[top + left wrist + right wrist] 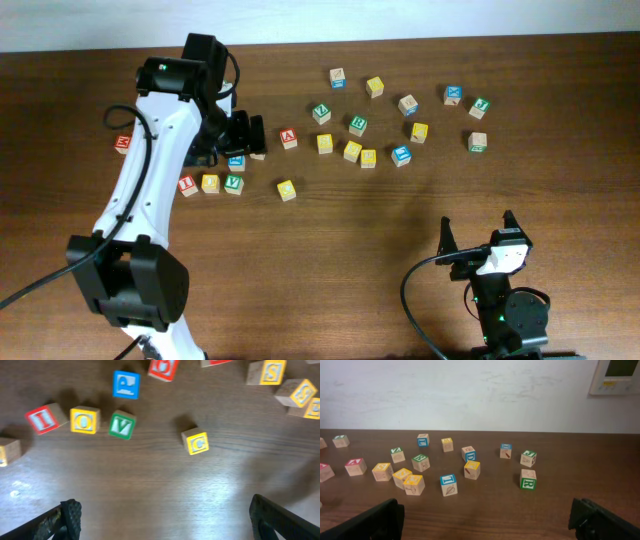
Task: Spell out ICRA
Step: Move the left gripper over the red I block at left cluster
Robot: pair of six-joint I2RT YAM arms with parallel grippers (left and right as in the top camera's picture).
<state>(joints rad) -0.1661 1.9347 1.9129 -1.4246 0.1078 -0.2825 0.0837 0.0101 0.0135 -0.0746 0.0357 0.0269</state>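
The left gripper point(162, 515) stands wide open and empty above the table point(150, 477). Just ahead of its fingers, slightly toward the right one, lies the yellow C cube point(196, 442). Farther ahead and off to the left, the red I cube point(42, 419) heads a row with a yellow O cube point(84, 420) and a green V cube point(121, 425). The right gripper point(485, 510) is likewise spread wide, holding nothing. The green R cube point(528, 480) sits ahead to its right, and the red A cube point(355, 466) lies farther off to the left.
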